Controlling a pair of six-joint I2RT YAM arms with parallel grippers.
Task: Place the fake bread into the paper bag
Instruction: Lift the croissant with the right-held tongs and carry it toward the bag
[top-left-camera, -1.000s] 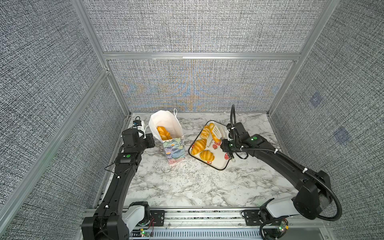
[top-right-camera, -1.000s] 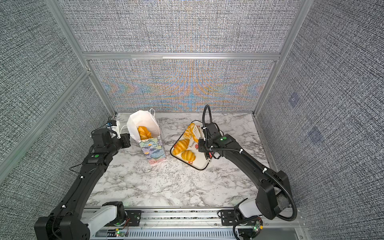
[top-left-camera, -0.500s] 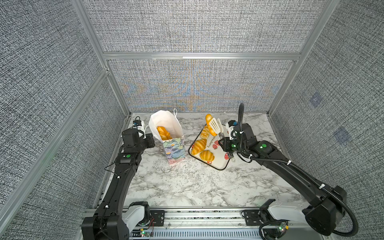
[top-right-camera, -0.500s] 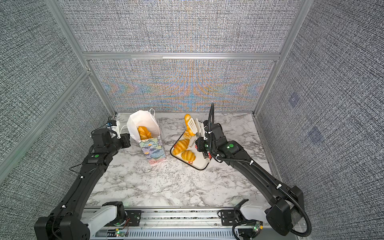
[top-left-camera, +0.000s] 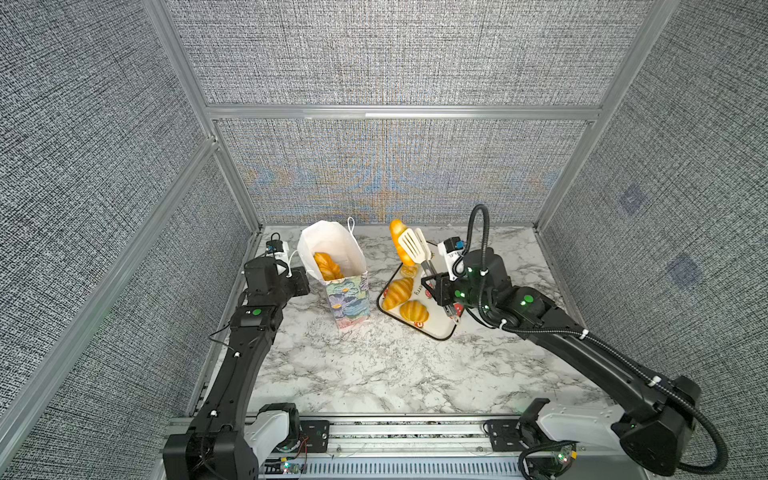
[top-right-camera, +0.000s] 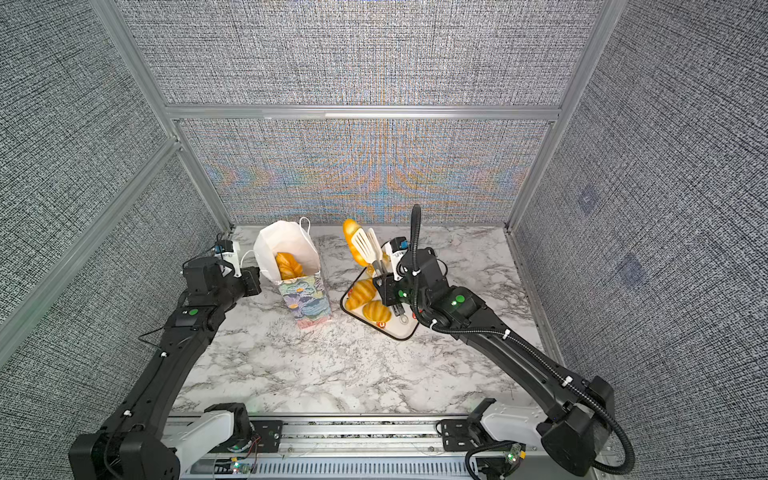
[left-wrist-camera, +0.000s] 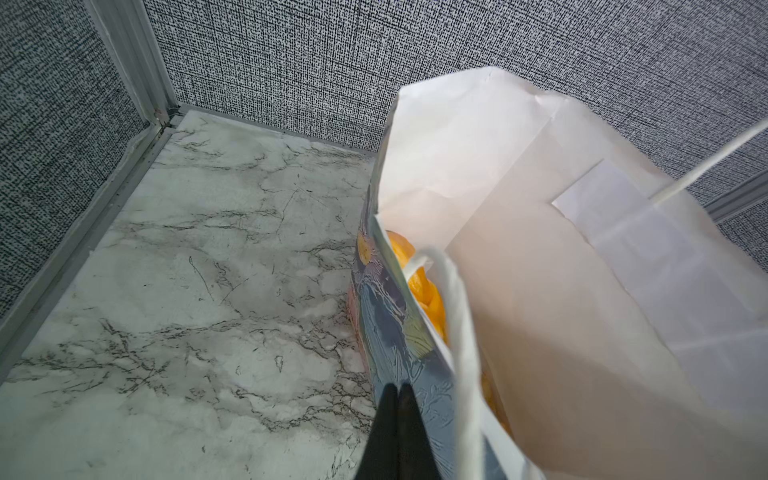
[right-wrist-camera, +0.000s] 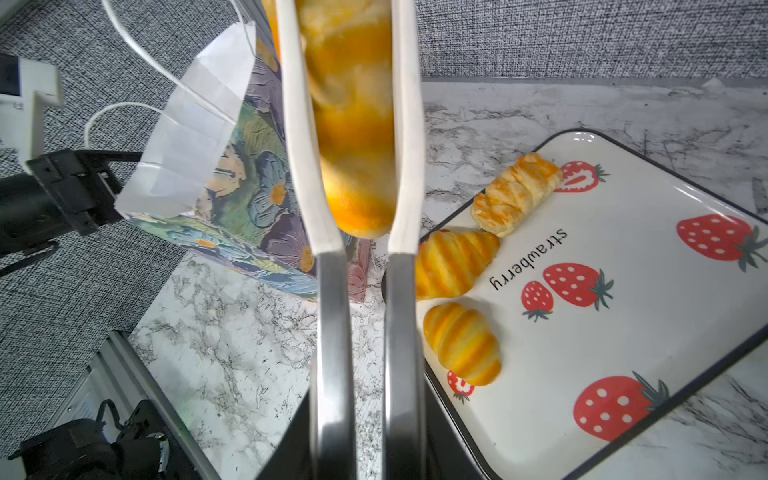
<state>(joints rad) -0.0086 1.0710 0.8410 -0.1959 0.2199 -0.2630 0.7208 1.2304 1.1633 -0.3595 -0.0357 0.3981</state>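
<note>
Right gripper (top-left-camera: 434, 284) grasps white tongs (top-left-camera: 410, 245) pinching a long fake bread (top-left-camera: 397, 232) above strawberry tray (top-left-camera: 436, 328). Left gripper (top-left-camera: 302, 279) clenched beside paper bag (top-left-camera: 347, 293).

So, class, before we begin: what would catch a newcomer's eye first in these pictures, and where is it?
A long golden bread pinched in white tongs is raised in the air near the strawberry-print tray, right of centre. To its left stands the floral paper bag, mouth open, with orange pastries already inside. Two croissants and a braided pastry lie on the tray.
</note>
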